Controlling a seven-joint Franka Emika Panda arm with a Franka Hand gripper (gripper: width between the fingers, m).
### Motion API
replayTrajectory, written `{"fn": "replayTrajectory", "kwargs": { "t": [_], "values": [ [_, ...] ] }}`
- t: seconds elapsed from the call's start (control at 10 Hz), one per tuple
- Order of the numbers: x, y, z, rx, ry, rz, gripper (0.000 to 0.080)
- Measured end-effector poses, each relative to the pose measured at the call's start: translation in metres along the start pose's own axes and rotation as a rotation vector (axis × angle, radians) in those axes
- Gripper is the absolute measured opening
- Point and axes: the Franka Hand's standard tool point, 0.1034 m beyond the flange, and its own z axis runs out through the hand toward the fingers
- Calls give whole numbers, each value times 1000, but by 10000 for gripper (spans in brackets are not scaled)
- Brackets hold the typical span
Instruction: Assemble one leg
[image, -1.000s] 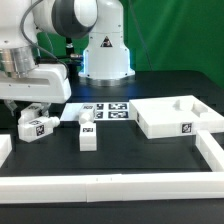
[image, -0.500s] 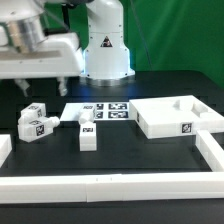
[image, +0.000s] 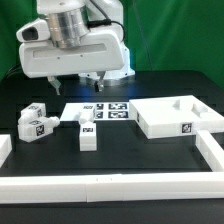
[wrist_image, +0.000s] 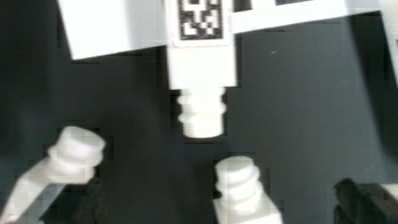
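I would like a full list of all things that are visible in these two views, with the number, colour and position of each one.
leg: four as far as I can tell, white with black-and-white tags; two at the exterior view's left, two in the middle by the near edge of the marker board.
panel: one, white, large, at the exterior view's right.
marker board: one, white with tags, flat in the middle.
border rails: white, along the near edge and both sides of the table.
table: one, black.
backdrop: green, behind everything.
arm: one, white and black, above the middle.
gripper: one, open, empty, hanging over the legs.
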Motion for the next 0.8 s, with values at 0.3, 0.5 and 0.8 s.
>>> {"fn": "replayTrajectory", "kwargs": {
  "t": [0.3, 0.5, 0.8],
  "values": [
    [-3, -20, 1, -65, 40, -68, 649],
    [-12, -73, 11, -120, 34, -194, 649],
    [-9, -126, 28, -167, 14, -314, 649]
  ]
}}
